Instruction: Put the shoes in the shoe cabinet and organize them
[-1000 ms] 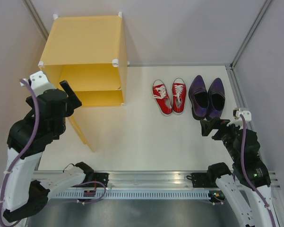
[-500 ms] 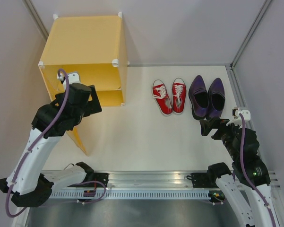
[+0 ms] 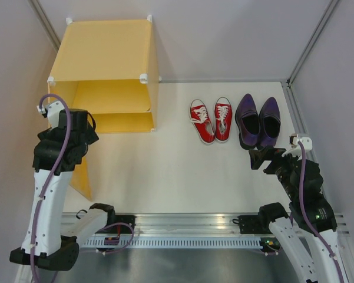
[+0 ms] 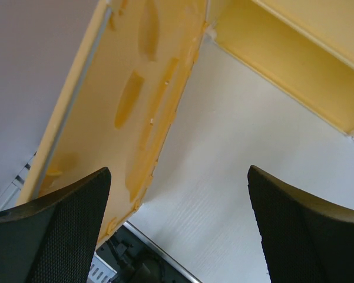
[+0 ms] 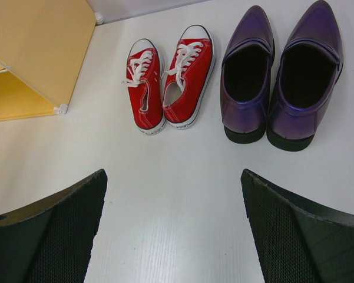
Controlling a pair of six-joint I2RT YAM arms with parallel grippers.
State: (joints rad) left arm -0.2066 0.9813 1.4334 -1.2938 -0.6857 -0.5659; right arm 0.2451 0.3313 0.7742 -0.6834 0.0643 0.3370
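Large yellow-orange plastic cube cabinet (image 3: 109, 56), door (image 4: 147, 112) standing open. Glossy dark purple slip-on shoes (image 5: 281, 76) stand well right of the cabinet on the white table (image 3: 165, 171), with the small red canvas sneakers (image 5: 168, 82) between them and it. Left gripper (image 4: 177, 177) beside the cabinet door and right gripper (image 5: 174, 177) well right of the cabinet both gape, grasping nothing.

Swung the door (image 3: 81, 184) further open, its free end closer to the left wall (image 3: 12, 88) than a second ago. Carried the left arm (image 3: 47, 194) across in front of the cabinet (image 3: 106, 53) opening half a second ago, then drew it back left. Lowered it, with the wrist above the door. Turned the left end effector (image 4: 178, 171) downward beside the door's inner face, fingers spread wide.
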